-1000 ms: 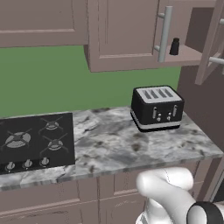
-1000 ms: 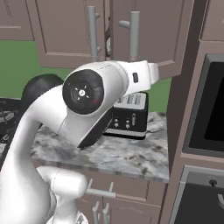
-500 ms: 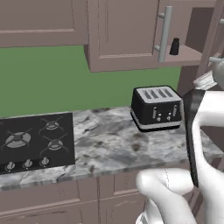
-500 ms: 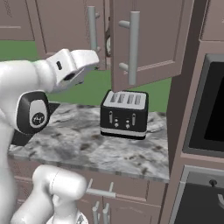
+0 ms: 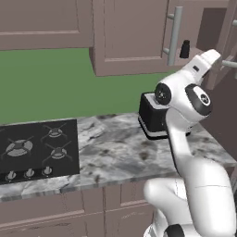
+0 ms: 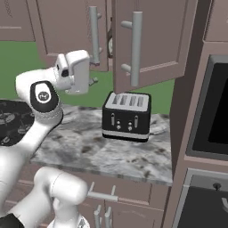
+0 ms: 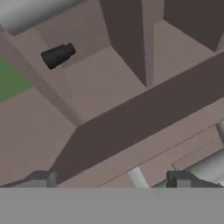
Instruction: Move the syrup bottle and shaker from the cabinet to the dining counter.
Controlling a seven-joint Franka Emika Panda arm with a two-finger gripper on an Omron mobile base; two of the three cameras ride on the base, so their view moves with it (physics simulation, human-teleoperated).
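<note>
The cabinet [image 5: 139, 37] hangs over the counter with its door swung open. On its inner shelf stands the small black shaker [image 5: 185, 48], just behind the grey bar handle [image 5: 173, 36]. My arm is raised and its hand [image 5: 204, 61] sits just below and right of the shaker, at the cabinet's opening. The hand view looks into the cabinet, rolled over, with the shaker [image 7: 58, 55] at upper left, well away from my gripper [image 7: 111, 180]. Its fingertips [image 7: 41, 178] stand wide apart with nothing between them. The syrup bottle shows partly through the gap between the cabinet doors; the dining counter is out of view.
A black toaster [image 6: 127, 116] stands on the marbled counter [image 5: 115, 152] under the cabinet, partly behind my arm in the left base view. A black stove [image 5: 37, 148] lies at the left. A dark oven front [image 6: 213, 111] fills the tall unit on the right.
My arm has swung across from the right, and the hand now points into the open cabinet. The jaws stayed open. Shaker and toaster have not moved.
</note>
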